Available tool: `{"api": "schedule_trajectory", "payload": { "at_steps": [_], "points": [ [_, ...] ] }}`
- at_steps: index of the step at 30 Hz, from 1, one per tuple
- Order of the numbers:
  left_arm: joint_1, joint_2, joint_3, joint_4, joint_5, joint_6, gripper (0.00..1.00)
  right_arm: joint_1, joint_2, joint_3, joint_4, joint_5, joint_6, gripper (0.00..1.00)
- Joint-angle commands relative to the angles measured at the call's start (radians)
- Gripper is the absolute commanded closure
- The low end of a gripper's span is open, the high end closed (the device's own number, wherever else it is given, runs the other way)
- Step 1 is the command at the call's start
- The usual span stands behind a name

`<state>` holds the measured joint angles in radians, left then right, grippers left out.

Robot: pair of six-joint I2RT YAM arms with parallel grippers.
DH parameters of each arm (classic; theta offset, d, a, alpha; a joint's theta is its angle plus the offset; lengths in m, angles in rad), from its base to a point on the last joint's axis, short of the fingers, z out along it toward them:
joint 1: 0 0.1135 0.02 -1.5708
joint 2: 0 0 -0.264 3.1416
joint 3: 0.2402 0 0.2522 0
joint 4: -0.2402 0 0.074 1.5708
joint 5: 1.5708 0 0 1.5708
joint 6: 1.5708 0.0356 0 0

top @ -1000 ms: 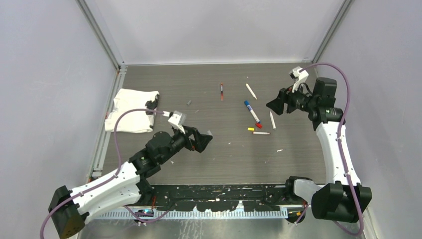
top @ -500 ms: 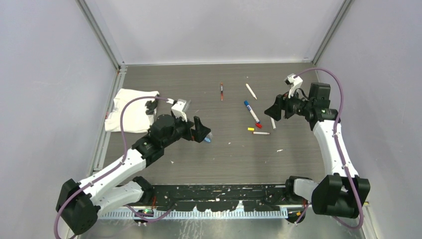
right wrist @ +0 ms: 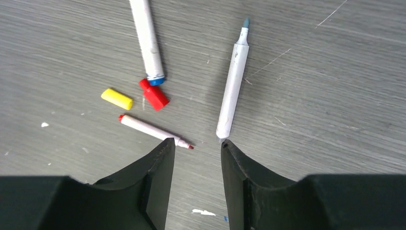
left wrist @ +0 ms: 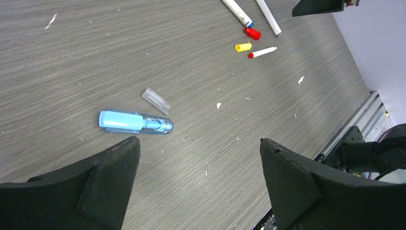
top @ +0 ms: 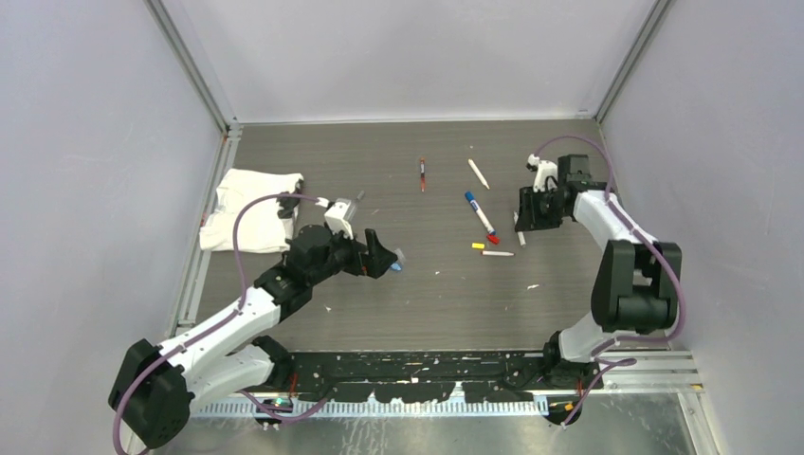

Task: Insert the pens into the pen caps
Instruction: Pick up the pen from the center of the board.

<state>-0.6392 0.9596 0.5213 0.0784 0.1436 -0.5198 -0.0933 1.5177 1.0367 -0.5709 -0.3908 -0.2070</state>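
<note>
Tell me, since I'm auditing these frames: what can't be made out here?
Top view: grey speck, too small to call a cap.
Top view: dark item on the white cloth, too small to identify.
Right wrist view: blue-ended pen, cut off by top edge.

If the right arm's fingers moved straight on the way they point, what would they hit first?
Probably bare table: the right fingers aim between the blunt end of the blue-tipped white pen and the tip of the red-tipped pen. Depth unclear; they might brush either.
</note>
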Motion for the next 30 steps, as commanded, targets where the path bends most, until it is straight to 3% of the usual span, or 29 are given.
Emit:
{"api": "schedule_trajectory", "payload": {
  "at_steps": [1,24,30],
  "points": [
    [0.010,-0.040,-0.020,0.067,0.020,-0.027,0.04,0.049,0.095,0.081,-0.047,0.169,0.025,0.56],
    [0.016,-0.124,-0.072,0.073,0.022,-0.077,0.05,0.093,0.291,0.131,-0.031,0.279,0.028,0.65],
    [0.016,-0.124,-0.080,0.094,0.035,-0.097,0.05,0.093,0.322,0.138,-0.043,0.316,0.009,0.73]
  ]
}}
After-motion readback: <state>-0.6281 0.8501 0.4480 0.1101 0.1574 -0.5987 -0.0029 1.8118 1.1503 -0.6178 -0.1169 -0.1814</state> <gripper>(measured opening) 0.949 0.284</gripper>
